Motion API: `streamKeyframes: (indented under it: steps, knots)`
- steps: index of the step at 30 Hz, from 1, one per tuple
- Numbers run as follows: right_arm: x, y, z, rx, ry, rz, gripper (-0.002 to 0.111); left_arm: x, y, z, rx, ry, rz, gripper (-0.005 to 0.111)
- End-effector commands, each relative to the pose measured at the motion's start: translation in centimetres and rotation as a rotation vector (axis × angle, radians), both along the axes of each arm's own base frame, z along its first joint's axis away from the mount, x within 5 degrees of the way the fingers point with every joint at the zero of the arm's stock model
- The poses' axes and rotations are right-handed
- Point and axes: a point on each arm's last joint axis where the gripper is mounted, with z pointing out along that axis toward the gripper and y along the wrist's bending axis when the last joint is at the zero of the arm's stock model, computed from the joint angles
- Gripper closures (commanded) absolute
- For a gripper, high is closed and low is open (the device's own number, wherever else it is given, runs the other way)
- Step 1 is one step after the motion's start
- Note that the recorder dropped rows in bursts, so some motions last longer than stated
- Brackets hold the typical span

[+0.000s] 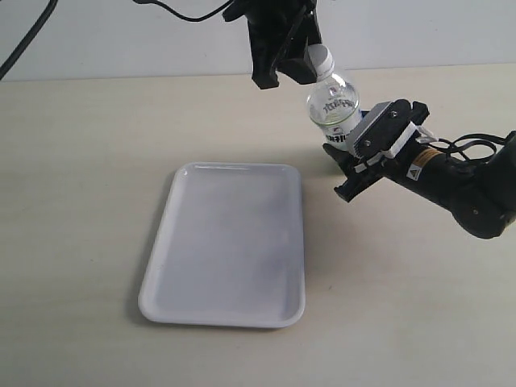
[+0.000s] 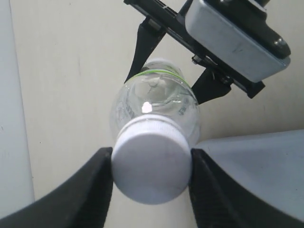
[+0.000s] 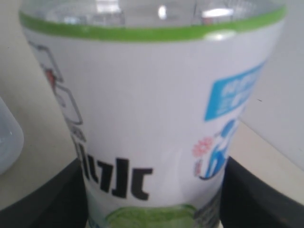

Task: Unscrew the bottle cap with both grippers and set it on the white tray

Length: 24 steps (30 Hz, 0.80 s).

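The clear bottle (image 1: pixel 332 103) stands tilted above the table at the back, right of the white tray (image 1: pixel 228 242). My right gripper (image 1: pixel 352 147), the one with the white block, is shut on the bottle's labelled lower body (image 3: pixel 152 118). My all-black left gripper (image 1: pixel 300 60) comes down from above and is shut on the white bottle cap (image 2: pixel 151 166), its two fingers (image 2: pixel 85 190) pressing the cap's ribbed sides. The cap (image 1: pixel 320 56) sits on the bottle's neck. In the left wrist view the bottle (image 2: pixel 154 102) and the right gripper's grey block lie beyond the cap.
The tray's corner (image 2: pixel 266 161) shows beside the cap in the left wrist view. A pale wall (image 1: pixel 121 36) rises behind the beige table (image 1: pixel 81 201). A black cable (image 1: pixel 24 40) hangs at the back left.
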Motion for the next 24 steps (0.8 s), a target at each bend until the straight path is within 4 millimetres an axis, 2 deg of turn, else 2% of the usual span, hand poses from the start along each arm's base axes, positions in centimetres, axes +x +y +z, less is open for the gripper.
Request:
streamKeyframes:
  steps: [1, 3, 4, 9, 19, 21, 24]
  knots:
    - [0.02, -0.08, -0.15, -0.006, 0.021, -0.004, 0.108, -0.20, 0.01, 0.41, -0.009, 0.006, 0.004, 0.089]
    - [0.02, -0.08, -0.15, -0.006, 0.021, -0.004, 0.108, -0.24, 0.01, 0.40, -0.010, 0.013, 0.007, 0.103]
    - [0.02, -0.08, -0.15, -0.006, 0.021, -0.004, 0.108, -0.25, 0.00, 0.40, -0.015, 0.025, 0.024, 0.106]
    - [0.02, -0.08, -0.15, -0.006, 0.021, -0.004, 0.108, -0.26, -0.01, 0.41, -0.046, 0.098, 0.136, 0.107]
    - [0.02, -0.08, -0.15, -0.006, 0.021, -0.004, 0.108, -0.39, 0.01, 0.36, -0.217, 0.561, 0.842, 0.107]
    - [0.02, -0.08, -0.15, -0.006, 0.021, -0.004, 0.108, -0.37, 0.00, 0.38, -0.241, 0.611, 0.925, 0.107]
    - [0.02, -0.08, -0.15, -0.006, 0.021, -0.004, 0.108, -0.42, 0.00, 0.74, -0.263, 0.625, 0.945, 0.107]
